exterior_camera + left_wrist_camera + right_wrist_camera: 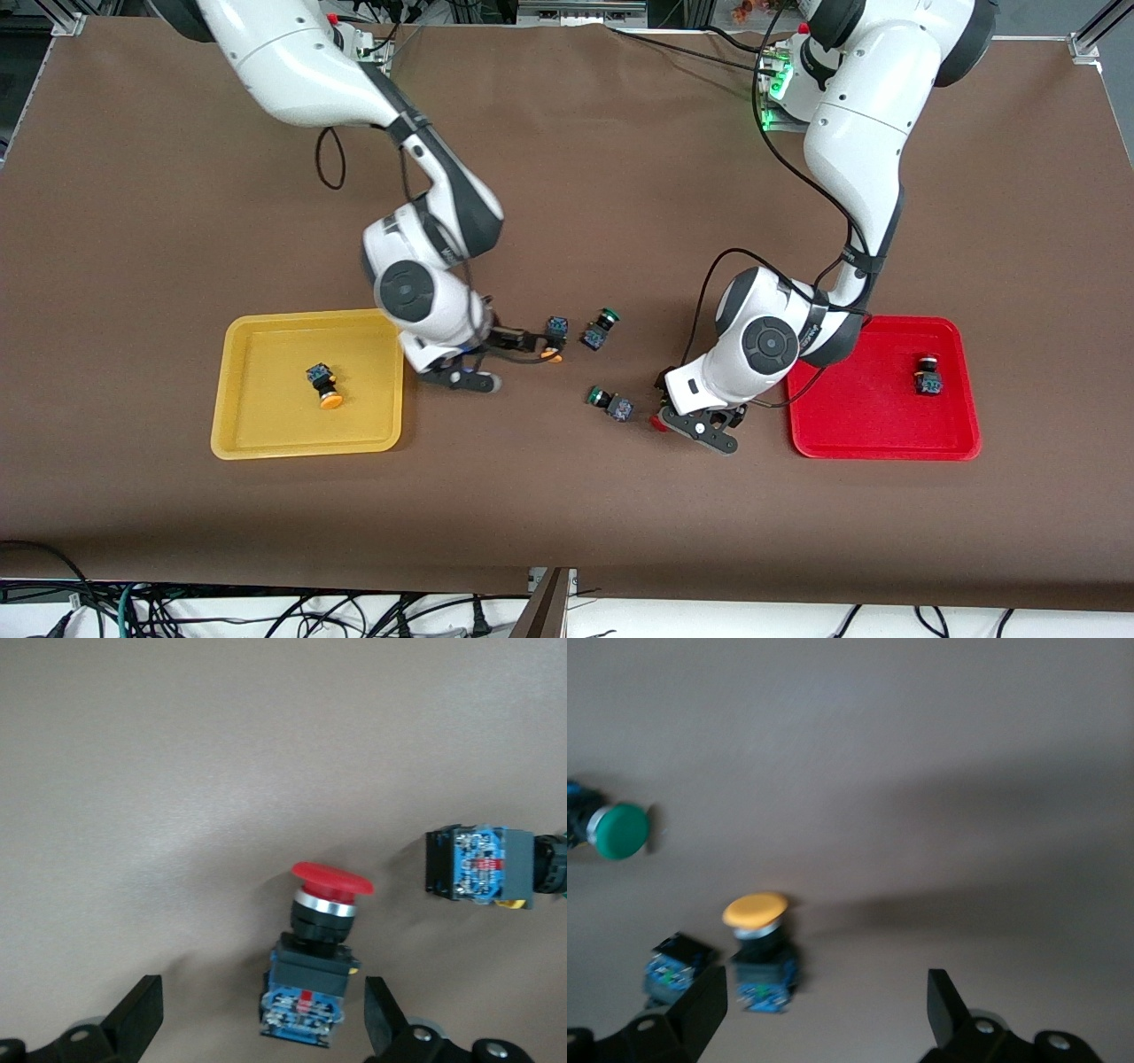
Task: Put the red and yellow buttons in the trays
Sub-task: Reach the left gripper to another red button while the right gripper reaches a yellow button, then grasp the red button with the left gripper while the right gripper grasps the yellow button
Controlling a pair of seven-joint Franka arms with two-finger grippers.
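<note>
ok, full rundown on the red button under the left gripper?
The red-capped button lies on its side on the brown table cover, between the open fingers of the left gripper, untouched. Red mushroom cap, silver collar, black neck, dark blue block body with exposed terminals. It lies beside the red tray.

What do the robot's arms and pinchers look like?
Both arms are glossy white rounded shells with dark grey joints and round grey caps. Thin black cables loop beside them. The left gripper and right gripper are black, with flat, blocky jaws. Green lights glow at the left arm's base.
</note>
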